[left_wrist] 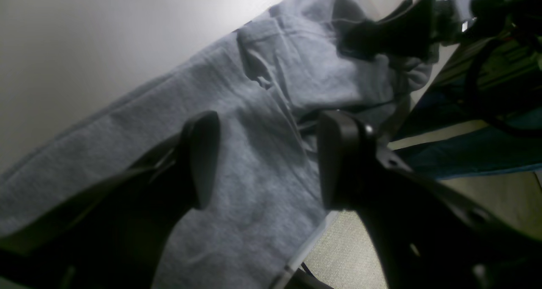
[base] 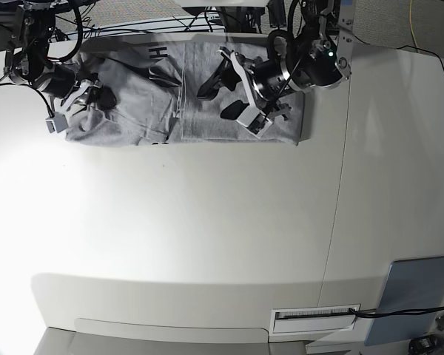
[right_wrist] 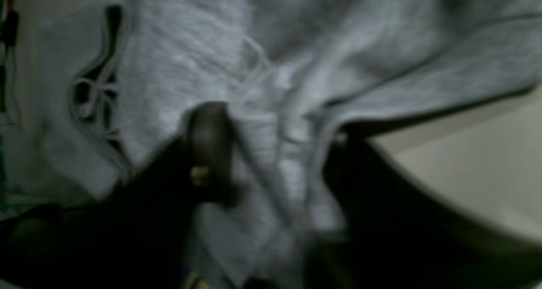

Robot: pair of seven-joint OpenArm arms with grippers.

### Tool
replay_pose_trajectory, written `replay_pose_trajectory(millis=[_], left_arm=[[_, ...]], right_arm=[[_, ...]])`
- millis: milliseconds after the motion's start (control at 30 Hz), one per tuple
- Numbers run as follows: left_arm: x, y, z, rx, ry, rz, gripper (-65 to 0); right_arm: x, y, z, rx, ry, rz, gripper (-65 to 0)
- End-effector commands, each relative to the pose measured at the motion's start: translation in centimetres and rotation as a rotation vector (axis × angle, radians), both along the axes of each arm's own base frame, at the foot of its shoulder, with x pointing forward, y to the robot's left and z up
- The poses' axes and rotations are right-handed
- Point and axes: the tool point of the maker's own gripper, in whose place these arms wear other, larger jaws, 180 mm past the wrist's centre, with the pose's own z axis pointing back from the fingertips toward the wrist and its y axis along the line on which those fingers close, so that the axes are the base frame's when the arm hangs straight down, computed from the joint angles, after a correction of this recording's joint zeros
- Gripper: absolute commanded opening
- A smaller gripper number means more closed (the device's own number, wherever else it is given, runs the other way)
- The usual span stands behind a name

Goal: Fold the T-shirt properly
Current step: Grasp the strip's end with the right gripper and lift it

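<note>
With my left end effector (left_wrist: 262,157) spread above the T-shirt (left_wrist: 262,111) and my right end effector (right_wrist: 271,162) pinching bunched cloth, I'm dragging the shirt along the table with the right one.

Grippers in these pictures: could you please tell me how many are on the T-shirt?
2: the right gripper at the T-shirt's left end in the base view, the left gripper over its middle.

right wrist view blurred and dim, right tool (right_wrist: 271,153) grip on T-shirt (right_wrist: 178,68) unclear, shirt lettering (base: 158,52) mostly folded under, grey-blue panel (base: 418,296) cut by bench edge
</note>
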Motion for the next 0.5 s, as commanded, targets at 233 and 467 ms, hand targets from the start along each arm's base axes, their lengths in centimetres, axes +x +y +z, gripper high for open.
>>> replay_pose_trajectory(millis=[233,467], left_arm=[[0.4,-0.2,1.1,-0.023,-0.039,0.003,-29.2],[0.5,0.1,0.8,0.002,-0.043,0.007,-29.2]], right_arm=[[-1.4,-4.7,-0.6,-0.150,0.082,-0.055,-65.0],[-1.2,-10.1,3.6,-0.244,0.023,-0.170,-65.0]])
